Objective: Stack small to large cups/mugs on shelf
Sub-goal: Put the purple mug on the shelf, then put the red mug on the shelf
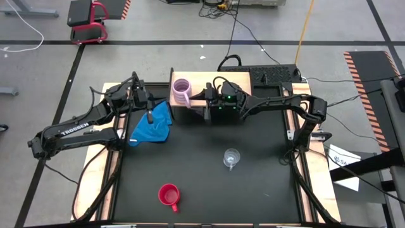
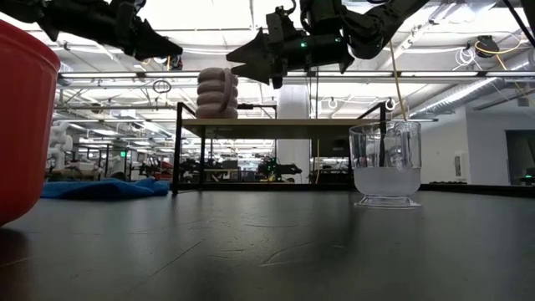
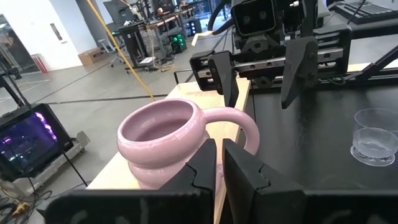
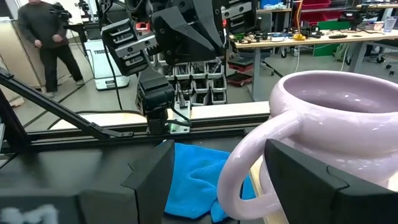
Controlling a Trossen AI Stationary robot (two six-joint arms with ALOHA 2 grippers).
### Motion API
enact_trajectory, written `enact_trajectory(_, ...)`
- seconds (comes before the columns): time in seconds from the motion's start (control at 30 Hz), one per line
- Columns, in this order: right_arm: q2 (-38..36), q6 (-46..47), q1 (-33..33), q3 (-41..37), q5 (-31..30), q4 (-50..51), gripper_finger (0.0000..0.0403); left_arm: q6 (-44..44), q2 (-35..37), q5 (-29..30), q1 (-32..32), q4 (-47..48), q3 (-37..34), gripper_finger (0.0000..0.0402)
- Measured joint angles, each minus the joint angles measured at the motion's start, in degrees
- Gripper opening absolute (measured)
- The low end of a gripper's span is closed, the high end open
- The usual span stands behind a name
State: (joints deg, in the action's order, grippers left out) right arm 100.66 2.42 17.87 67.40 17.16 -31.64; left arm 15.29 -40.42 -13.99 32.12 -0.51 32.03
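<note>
Right gripper (image 1: 207, 99) wide open astride the lilac-pink mug (image 1: 181, 90) handle; contact unclear. Left gripper (image 1: 150, 116) nearly closed, empty. Blue cloth (image 1: 153, 125) beneath it.

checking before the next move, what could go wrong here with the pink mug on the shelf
1. The right claw stands open around the handle of the pink mug; pulling away crookedly could drag the mug along the shelf.
2. The mug sits near the shelf's left end, with the shut left claw close beside it; a nudge might push it off onto the blue cloth.
3. The glass cup and red mug stand far forward, so long reaches remain.
</note>
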Motion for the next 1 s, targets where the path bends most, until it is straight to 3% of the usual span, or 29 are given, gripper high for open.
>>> enact_trajectory(0.3,0.4,1.5,-0.1,0.0,4.1,0.5,0.0242,-0.1,0.0,0.0,0.0,0.0,0.0,0.0031)
enact_trajectory(0.6,0.2,-0.3,0.2,0.0,3.8,0.5,0.0242,-0.2,0.0,0.0,0.0,0.9,0.0,0.0031)
enact_trajectory(1.0,-4.7,-3.8,3.5,0.0,0.9,11.9,0.0242,1.5,0.0,0.5,0.0,0.7,0.0,0.0031)
